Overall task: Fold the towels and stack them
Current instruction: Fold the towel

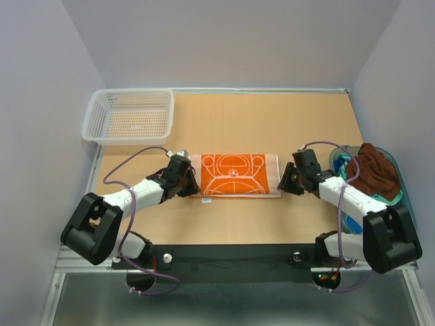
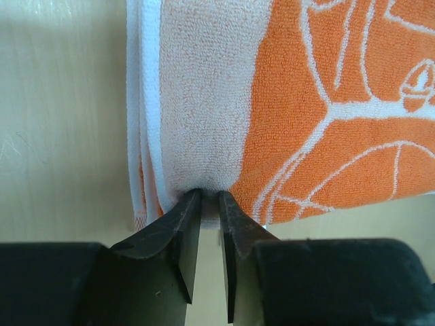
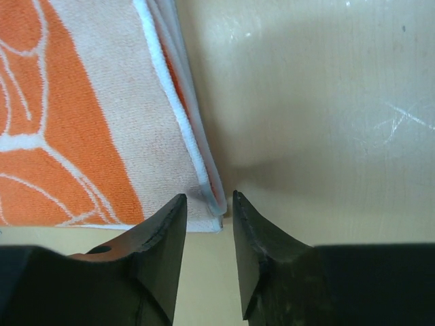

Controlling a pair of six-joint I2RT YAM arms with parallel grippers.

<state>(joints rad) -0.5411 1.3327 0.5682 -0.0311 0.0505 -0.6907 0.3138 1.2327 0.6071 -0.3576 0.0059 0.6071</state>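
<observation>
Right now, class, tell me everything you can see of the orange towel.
The orange towel is soft terry cloth, orange with white line-drawn circles and pale borders at both short ends. It lies flat on the table, folded into a neat rectangle of several layers, stacked edges showing at each end. The left gripper meets one pale border, jaws nearly closed; whether it pinches is unclear. The right gripper stands open at the other end's corner.
</observation>
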